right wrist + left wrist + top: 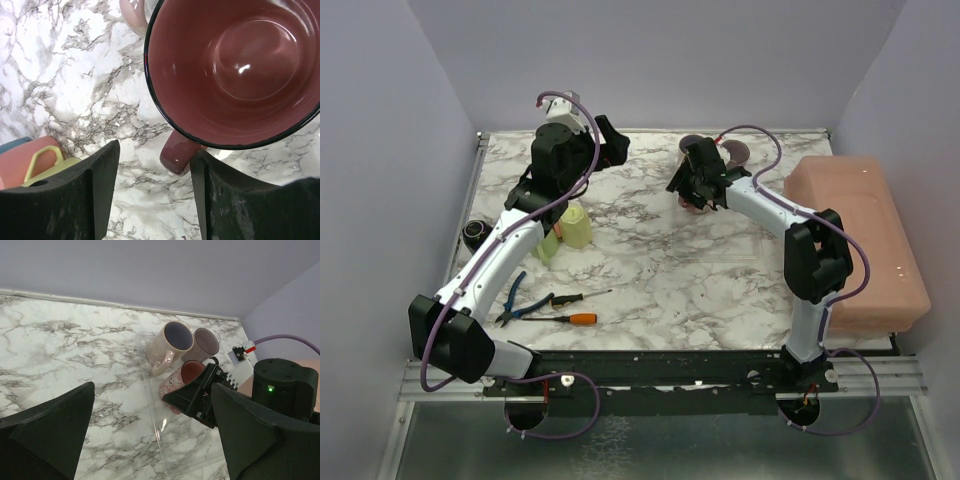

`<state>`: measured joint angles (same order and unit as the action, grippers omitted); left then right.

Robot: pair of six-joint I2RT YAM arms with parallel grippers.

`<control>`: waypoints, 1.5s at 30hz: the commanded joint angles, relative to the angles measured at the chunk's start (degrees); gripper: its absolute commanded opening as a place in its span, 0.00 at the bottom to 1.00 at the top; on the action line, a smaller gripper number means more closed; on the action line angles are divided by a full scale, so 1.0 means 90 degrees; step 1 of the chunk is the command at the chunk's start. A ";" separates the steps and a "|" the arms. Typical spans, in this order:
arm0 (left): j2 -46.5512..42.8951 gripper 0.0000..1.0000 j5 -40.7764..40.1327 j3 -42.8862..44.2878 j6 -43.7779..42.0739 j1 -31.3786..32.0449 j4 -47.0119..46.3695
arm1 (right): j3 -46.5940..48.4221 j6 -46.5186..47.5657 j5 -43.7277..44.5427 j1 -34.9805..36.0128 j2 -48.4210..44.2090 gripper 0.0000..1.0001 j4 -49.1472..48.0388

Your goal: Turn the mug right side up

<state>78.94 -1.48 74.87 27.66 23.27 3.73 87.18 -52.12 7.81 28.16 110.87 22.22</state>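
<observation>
The mug (235, 65) fills the right wrist view with its dark red inside facing the camera. Its handle (179, 152) points down between the fingers, close to the right-hand one. My right gripper (154, 162) is open around that handle, with a wide gap on the left side. In the left wrist view the mug (176, 381) shows a pink patterned outside, half hidden behind my right gripper (200, 395). From above, my right gripper (695, 185) hovers over the mug (694, 204). My left gripper (155, 440) is open and holds nothing, back left of the mug (610, 140).
Two more mugs, a cream one (170, 342) and a mauve one (206, 342), stand just behind. A clear tray edge (155, 405) lies on the marble. A pink tub (855, 240) sits at the right; yellow-green cups (575, 225), pliers (515, 300) and screwdrivers (575, 318) at the left.
</observation>
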 commanded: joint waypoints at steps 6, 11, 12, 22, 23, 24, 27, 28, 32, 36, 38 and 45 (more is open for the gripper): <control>-0.0233 0.99 -0.1651 -0.0032 -0.0143 -0.0012 0.0906 | -0.0716 0.0369 0.0441 0.0025 -0.1007 0.74 -0.0194; -0.0226 0.99 -0.2549 0.0043 0.0000 -0.0108 0.1782 | -0.1018 0.0547 0.0831 0.0020 -0.1538 0.76 -0.0213; -0.0219 0.99 -0.2669 0.0098 0.0103 -0.0130 0.2048 | -0.1061 0.0585 0.0903 0.0021 -0.1621 0.75 -0.0218; -0.0734 0.78 -0.3728 -0.0448 0.0902 -0.0218 0.4218 | -0.1131 0.0746 0.1224 0.0001 -0.1894 0.70 -0.0089; -0.0822 0.78 -0.3754 -0.0620 0.0989 -0.0221 0.4312 | -0.1127 0.0751 0.1222 0.0001 -0.1890 0.70 -0.0094; -0.0889 0.78 -0.3791 -0.0789 0.1092 -0.0230 0.4392 | -0.1117 0.0760 0.1222 -0.0007 -0.1882 0.70 -0.0095; -0.0962 0.85 -0.3822 -0.1249 0.1427 -0.0290 0.4706 | -0.1111 0.0754 0.1217 -0.0031 -0.1865 0.70 -0.0070; -0.0953 0.87 -0.3818 -0.1379 0.1549 -0.0324 0.4782 | -0.1105 0.0752 0.1217 -0.0031 -0.1856 0.70 -0.0075; -0.0853 0.85 -0.3603 -0.1852 0.1778 -0.0554 0.4752 | -0.1143 0.0744 0.1166 -0.0057 -0.1843 0.69 -0.0052; -0.0692 0.58 -0.3024 -0.2268 0.1629 -0.0953 0.4310 | -0.1188 0.0718 0.1119 -0.0080 -0.1840 0.68 -0.0038; -0.0627 0.53 -0.2974 -0.2361 0.1575 -0.1071 0.4147 | -0.1198 0.0704 0.1123 -0.0099 -0.1845 0.68 -0.0025; -0.0273 0.47 -0.2481 -0.2593 0.1056 -0.1419 0.3340 | -0.1220 0.0694 0.1144 -0.0154 -0.1872 0.67 -0.0041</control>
<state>74.54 -28.18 52.75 40.36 12.12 39.51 76.66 -46.02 16.86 27.31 94.50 20.88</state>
